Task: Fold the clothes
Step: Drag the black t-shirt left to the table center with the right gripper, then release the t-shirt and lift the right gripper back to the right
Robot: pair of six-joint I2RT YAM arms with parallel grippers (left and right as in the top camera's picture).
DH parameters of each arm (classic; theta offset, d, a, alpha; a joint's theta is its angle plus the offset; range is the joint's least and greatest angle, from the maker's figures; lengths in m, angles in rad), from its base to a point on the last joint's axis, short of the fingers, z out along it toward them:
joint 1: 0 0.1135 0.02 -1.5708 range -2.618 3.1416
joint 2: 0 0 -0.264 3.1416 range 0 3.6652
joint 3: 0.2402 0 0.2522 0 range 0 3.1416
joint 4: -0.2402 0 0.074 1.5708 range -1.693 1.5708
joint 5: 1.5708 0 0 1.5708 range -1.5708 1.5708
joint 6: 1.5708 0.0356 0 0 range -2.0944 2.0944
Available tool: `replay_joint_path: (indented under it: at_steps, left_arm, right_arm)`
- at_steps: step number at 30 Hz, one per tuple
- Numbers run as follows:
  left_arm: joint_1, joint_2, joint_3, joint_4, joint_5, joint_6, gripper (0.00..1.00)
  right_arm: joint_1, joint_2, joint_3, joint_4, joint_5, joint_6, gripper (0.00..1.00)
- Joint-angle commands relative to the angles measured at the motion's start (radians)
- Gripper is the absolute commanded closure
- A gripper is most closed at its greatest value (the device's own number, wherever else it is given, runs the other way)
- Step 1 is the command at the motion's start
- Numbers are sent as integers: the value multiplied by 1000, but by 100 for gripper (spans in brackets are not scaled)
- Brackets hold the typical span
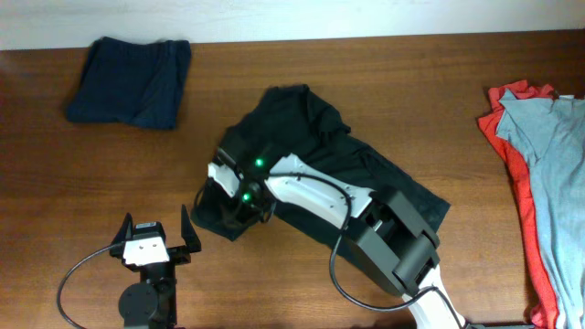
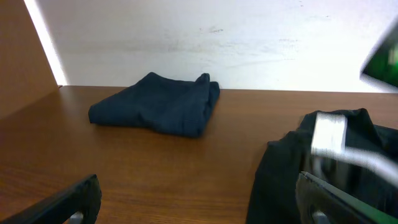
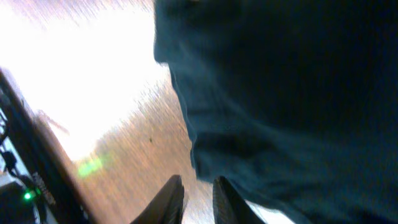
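Note:
A black T-shirt lies crumpled in the middle of the table. It also shows in the left wrist view and covers the right side of the right wrist view. My right gripper hangs over the shirt's front-left edge. In its own view the fingers are nearly together with only bare wood between them, and the fabric edge lies just beside the right finger. My left gripper is open and empty at the front left; its own view shows wood between the fingers.
A folded navy garment lies at the back left, also in the left wrist view. A light grey-blue garment lies on a red one at the right edge. The table is brown wood.

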Motion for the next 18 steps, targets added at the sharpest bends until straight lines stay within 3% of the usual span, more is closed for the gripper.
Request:
replay_joint_path:
  at_steps: [1, 6, 11, 18]
  left_arm:
    - [-3, -5, -2, -4, 3, 19, 1]
    - [-3, -5, -2, -4, 3, 19, 1]
    - [-3, -5, -2, -4, 3, 19, 1]
    - [-3, -5, -2, -4, 3, 19, 1]
  right_arm:
    - [-54, -64, 137, -97, 154, -45, 76]
    - [-179, -92, 300, -331, 336, -43, 72]
    - [-330, -94, 320, -419, 441, -42, 69]
    - [-612, -93, 318, -492, 444, -42, 63]
